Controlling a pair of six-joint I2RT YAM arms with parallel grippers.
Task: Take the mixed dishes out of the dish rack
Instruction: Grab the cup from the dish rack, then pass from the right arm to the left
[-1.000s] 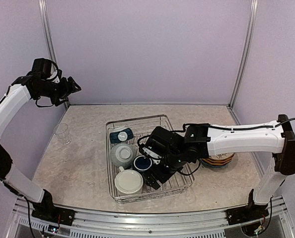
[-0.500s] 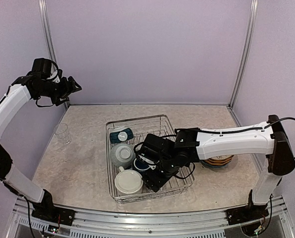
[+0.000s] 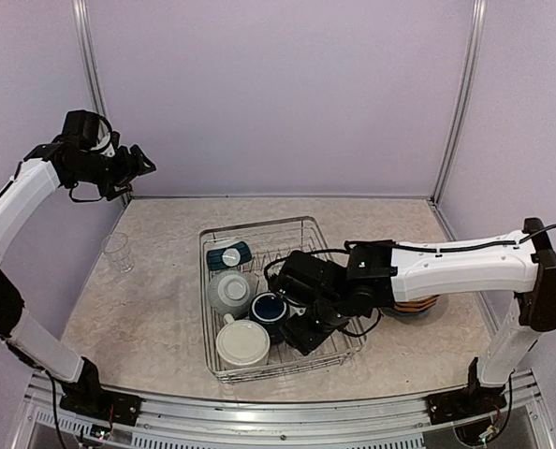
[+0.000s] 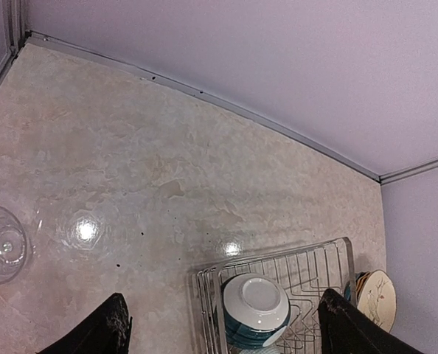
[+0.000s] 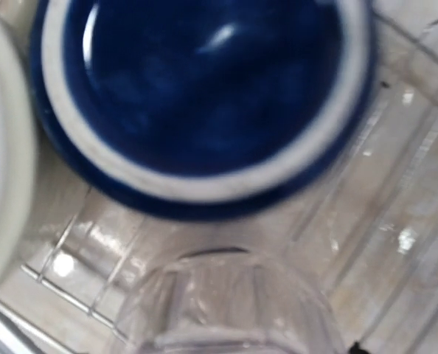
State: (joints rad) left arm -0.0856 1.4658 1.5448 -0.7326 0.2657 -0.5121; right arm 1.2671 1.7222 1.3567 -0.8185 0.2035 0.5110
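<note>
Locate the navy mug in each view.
Top external: navy mug in the middle of the rack.
Left wrist: not in it; only the rack's far end shows.
Right wrist: navy mug fills the upper frame, blurred.
Shared landmark: the rack's wires.

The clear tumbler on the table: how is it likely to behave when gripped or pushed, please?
The tumbler looks like smooth, glossy glass, so probably slippery and breakable. It stands upright, taller than wide, so a high push might tip it.
</note>
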